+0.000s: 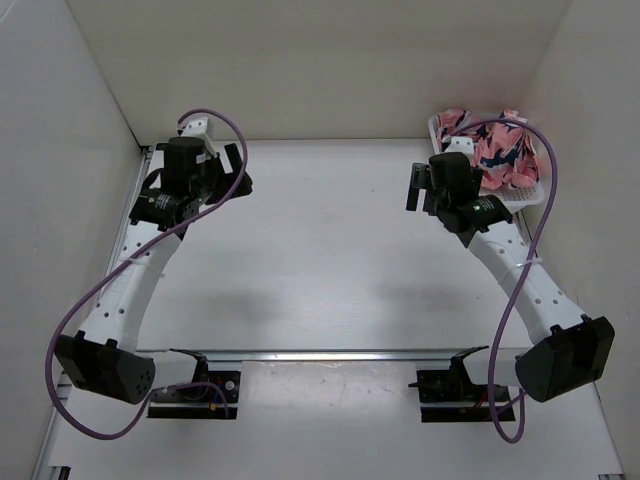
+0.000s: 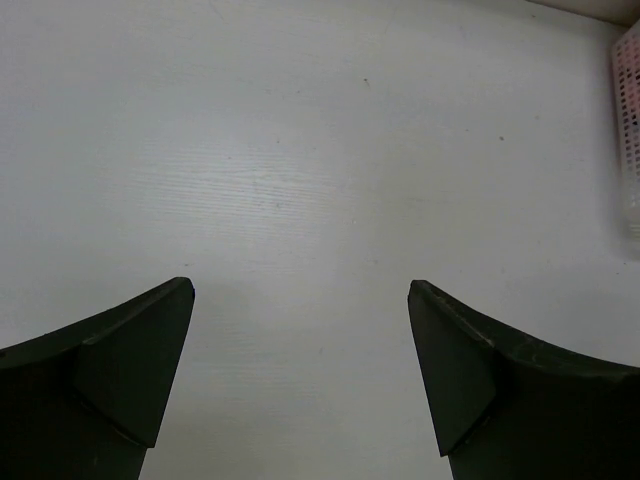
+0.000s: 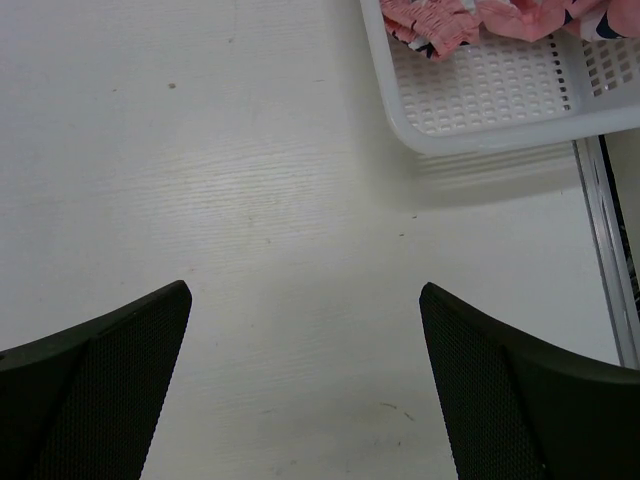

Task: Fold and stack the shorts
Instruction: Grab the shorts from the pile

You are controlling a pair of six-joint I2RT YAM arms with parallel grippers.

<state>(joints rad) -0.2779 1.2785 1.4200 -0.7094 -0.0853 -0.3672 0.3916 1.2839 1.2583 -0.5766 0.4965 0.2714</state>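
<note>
The coral-pink shorts (image 1: 497, 148) with navy-and-white print lie bunched in a white mesh basket (image 1: 522, 197) at the back right corner of the table. In the right wrist view the shorts (image 3: 440, 20) show at the top edge, inside the basket (image 3: 480, 95). My right gripper (image 1: 414, 188) hovers just left of the basket, open and holding nothing; its fingers (image 3: 305, 289) frame bare white table. My left gripper (image 1: 238, 172) is at the back left, also open and holding nothing (image 2: 300, 287), far from the shorts.
White walls close in the table at the back and on both sides. A metal rail (image 1: 330, 353) runs along the near edge by the arm bases. Another rail (image 3: 600, 230) runs beside the basket. The basket's edge (image 2: 630, 120) shows at the right of the left wrist view.
</note>
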